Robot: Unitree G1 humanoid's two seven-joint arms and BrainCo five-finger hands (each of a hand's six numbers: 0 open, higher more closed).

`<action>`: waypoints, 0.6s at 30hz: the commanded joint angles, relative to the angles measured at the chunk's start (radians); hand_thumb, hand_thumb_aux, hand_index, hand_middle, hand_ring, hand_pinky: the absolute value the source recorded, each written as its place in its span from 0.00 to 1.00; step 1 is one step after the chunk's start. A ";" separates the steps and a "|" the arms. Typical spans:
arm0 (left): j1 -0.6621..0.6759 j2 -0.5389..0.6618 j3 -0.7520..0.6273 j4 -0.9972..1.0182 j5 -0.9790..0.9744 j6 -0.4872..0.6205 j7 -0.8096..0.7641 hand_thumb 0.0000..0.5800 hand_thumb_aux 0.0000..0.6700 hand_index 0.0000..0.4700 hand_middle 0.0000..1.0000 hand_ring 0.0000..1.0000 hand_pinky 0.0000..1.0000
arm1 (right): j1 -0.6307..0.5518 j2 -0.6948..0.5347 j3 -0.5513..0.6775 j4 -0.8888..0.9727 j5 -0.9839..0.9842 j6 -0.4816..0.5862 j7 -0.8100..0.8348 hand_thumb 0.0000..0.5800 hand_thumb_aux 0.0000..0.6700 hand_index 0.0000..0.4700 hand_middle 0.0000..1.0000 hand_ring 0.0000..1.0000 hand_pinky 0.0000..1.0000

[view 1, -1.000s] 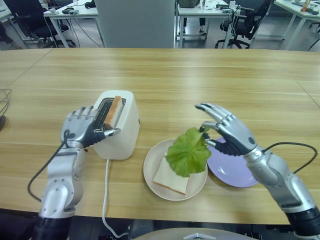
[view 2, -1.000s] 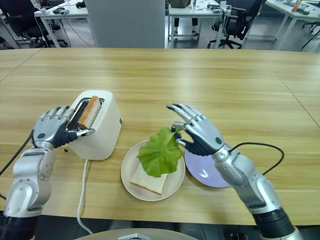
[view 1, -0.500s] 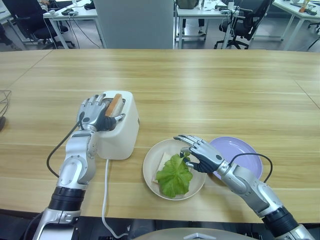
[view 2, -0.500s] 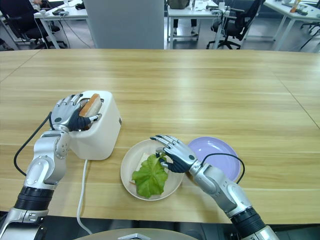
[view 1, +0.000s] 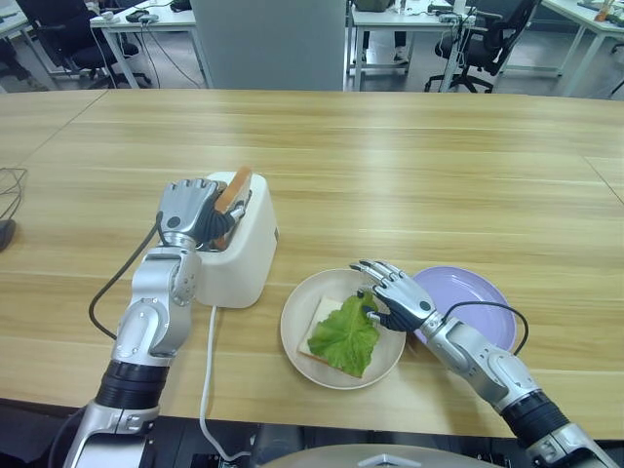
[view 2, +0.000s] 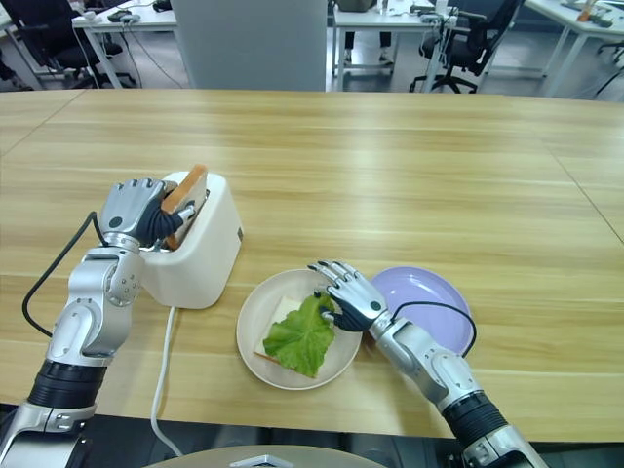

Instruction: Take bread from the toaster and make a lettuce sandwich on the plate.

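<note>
Landmark: round cream plate (view 1: 289, 327), on the light wooden table (view 1: 390, 175) near its front edge
Toaster: white boxy toaster (view 1: 244, 263) just left of the cream plate, its slot running away from the robot
Toast: browned slice of toast (view 1: 234, 188) standing out of the slot left of the cream plate, long axis upright but tilted, its top leaning to the right and away
Left hand: left hand (view 1: 190, 210) on top of the toaster, fingers clenched around the toast
Bread: pale square bread slice (view 1: 318, 322) lying flat on the cream plate, one corner pointing to the near left
Lettuce: ruffled green lettuce leaf (view 1: 343, 334) spread flat over the bread, long axis running from near left to far right
Right hand: right hand (view 1: 395, 295) over the cream plate's right rim, thumb and index finger still pinching the leaf's right edge
Second plate: round lilac plate (view 1: 468, 292) just right of the cream plate
Cord: white power cord (view 1: 208, 380) running left of the cream plate, from the toaster to the table's front edge
Hidden: most of the bread lies under the leaf; the toast's lower part sits inside the slot and behind the fingers; the right forearm covers the lilac plate's near left part
</note>
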 commanded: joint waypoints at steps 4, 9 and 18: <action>0.022 0.031 0.023 -0.167 0.013 -0.047 0.003 1.00 1.00 0.98 1.00 1.00 1.00 | -0.010 -0.010 0.001 -0.040 -0.030 0.024 -0.052 0.00 0.00 0.00 0.00 0.00 0.00; 0.063 0.059 0.044 -0.244 0.020 -0.057 -0.045 1.00 1.00 0.98 1.00 1.00 1.00 | 0.006 -0.042 -0.019 -0.088 -0.008 0.029 -0.030 0.00 0.00 0.00 0.00 0.00 0.00; 0.122 -0.155 0.051 -0.480 -0.337 0.086 -0.246 1.00 1.00 0.98 1.00 1.00 1.00 | 0.111 -0.219 -0.227 -0.320 0.227 -0.102 0.024 0.00 0.00 0.00 0.00 0.00 0.00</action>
